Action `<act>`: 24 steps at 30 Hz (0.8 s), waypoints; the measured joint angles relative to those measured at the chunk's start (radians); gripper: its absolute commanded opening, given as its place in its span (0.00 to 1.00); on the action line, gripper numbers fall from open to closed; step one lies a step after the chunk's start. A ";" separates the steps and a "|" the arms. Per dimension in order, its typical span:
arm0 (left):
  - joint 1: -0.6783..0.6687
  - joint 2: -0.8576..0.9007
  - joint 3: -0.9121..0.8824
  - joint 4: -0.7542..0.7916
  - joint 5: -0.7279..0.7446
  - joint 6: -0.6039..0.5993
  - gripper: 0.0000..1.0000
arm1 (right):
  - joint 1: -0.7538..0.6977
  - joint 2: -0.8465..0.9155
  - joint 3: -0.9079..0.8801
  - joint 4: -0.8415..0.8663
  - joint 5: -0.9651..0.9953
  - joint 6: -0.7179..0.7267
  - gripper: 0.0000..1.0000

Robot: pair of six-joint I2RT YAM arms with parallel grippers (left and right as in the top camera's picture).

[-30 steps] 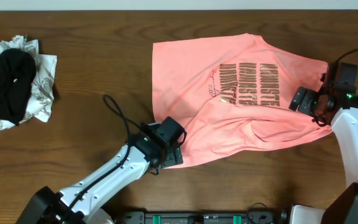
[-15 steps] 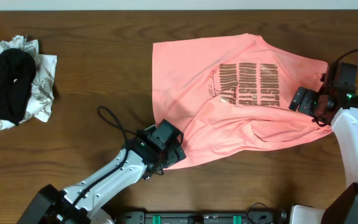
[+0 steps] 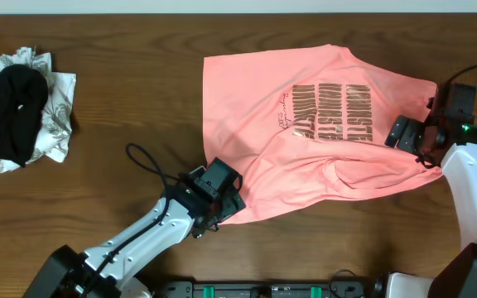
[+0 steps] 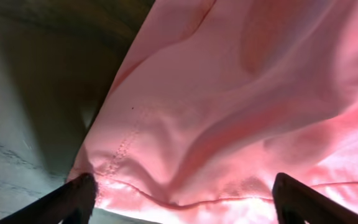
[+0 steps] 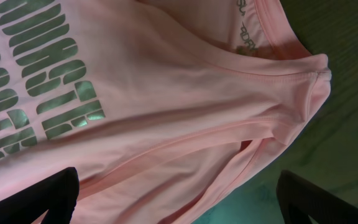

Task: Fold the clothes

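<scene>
The salmon-pink T-shirt (image 3: 321, 141) lies spread and rumpled on the right half of the wooden table, its dark lettering (image 3: 334, 112) facing up. My left gripper (image 3: 228, 205) is at the shirt's lower-left hem corner. In the left wrist view its fingers (image 4: 182, 199) are wide apart, with the stitched hem (image 4: 166, 199) lying between them. My right gripper (image 3: 410, 139) is at the shirt's right edge by the collar. In the right wrist view its fingers (image 5: 179, 199) are wide apart over folded pink fabric below the neckline (image 5: 278, 37).
A heap of black and white patterned clothing (image 3: 19, 108) lies at the far left edge. A black cable loop (image 3: 143, 157) trails from the left arm. Bare brown tabletop (image 3: 139, 83) lies between the heap and the shirt.
My left gripper has turned slightly at the shirt's lower-left corner, and its cable loop has moved left. The right arm and the rest of the shirt have not moved.
</scene>
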 measured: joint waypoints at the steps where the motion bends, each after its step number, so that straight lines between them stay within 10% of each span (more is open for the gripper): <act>1: 0.000 0.000 0.000 0.000 0.000 -0.001 0.83 | 0.000 0.000 0.000 0.000 0.000 0.000 0.99; 5: 0.000 0.000 -0.003 0.000 -0.001 -0.006 0.59 | 0.000 0.000 0.000 0.000 0.000 0.000 0.99; 14: 0.000 0.000 -0.003 0.000 0.000 0.005 0.46 | 0.000 0.000 0.000 0.000 0.000 0.000 0.99; 16: 0.000 0.000 -0.003 0.000 0.000 0.008 0.48 | 0.000 0.000 0.000 0.000 0.000 0.000 0.99; 19: 0.000 0.000 -0.003 0.000 0.000 0.021 0.79 | 0.000 0.000 0.000 0.000 0.000 0.000 0.99; 24: 0.005 0.000 -0.003 -0.004 0.001 0.056 0.80 | 0.000 0.000 0.000 0.000 0.000 0.000 0.99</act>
